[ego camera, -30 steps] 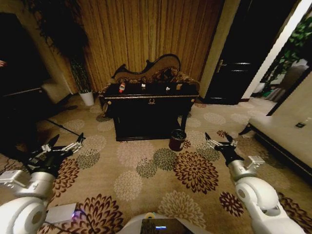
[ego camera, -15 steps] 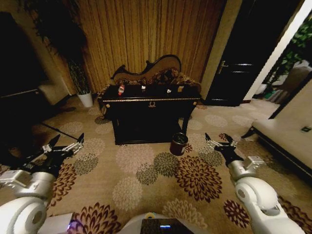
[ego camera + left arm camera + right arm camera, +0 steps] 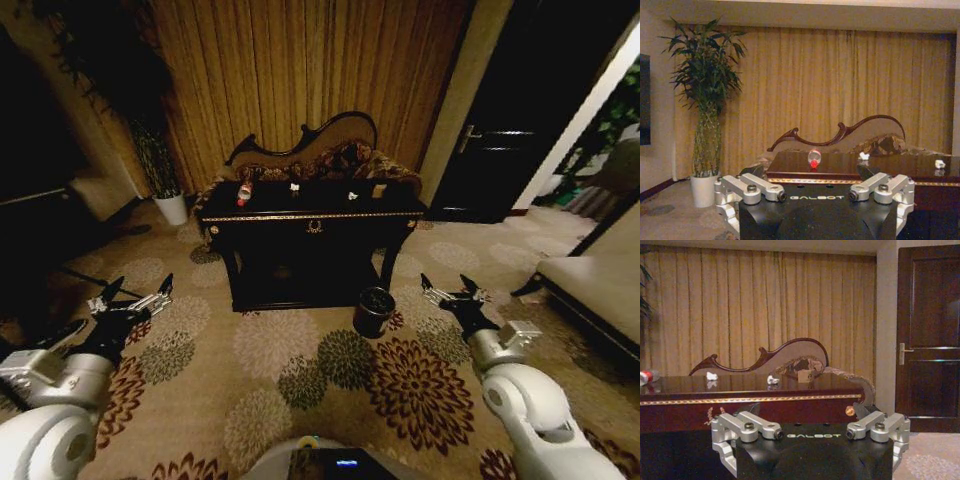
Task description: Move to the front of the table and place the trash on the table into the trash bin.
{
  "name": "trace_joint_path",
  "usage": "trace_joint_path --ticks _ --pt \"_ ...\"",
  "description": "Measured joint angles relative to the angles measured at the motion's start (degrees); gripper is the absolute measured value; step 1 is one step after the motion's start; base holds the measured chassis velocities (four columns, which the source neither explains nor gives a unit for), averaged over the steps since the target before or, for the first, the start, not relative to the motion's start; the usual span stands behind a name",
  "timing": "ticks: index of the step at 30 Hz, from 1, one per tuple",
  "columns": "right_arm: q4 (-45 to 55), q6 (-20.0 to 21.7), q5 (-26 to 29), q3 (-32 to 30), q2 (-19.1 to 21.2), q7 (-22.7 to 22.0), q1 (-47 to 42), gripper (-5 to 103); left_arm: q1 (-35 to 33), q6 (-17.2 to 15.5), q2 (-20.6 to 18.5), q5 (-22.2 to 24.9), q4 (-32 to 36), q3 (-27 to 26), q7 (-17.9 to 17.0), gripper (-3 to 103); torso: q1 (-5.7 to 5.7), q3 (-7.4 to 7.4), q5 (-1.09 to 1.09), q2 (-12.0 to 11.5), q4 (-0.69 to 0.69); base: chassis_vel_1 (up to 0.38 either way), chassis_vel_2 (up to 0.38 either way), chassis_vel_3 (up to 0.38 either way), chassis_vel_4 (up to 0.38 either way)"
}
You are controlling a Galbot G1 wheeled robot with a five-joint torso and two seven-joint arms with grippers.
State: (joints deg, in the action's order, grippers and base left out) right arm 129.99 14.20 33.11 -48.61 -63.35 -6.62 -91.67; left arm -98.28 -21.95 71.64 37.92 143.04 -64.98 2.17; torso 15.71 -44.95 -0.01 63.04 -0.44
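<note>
Trash lies well beyond both spread jaws: the bottle (image 3: 244,193) and white scraps (image 3: 352,195) on the table (image 3: 314,215), the trash bin (image 3: 374,311) ahead of the right gripper (image 3: 448,293). Left gripper (image 3: 132,300) rides empty, apparently for the approach.

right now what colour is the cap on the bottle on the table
Red. The bottle lies on the table, cap toward the camera; the left wrist view shows it best.
</note>
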Motion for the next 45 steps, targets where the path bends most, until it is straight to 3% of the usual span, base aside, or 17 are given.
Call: trace_joint_path --ticks 45 --pt "0.0 -0.1 -0.1 0.1 0.3 0.0 0.4 100 0.0 0.1 0.5 0.1 0.2 0.2 0.5 100 0.01 0.00 0.01 0.0 0.03 -0.199 0.196 0.211 -0.202"
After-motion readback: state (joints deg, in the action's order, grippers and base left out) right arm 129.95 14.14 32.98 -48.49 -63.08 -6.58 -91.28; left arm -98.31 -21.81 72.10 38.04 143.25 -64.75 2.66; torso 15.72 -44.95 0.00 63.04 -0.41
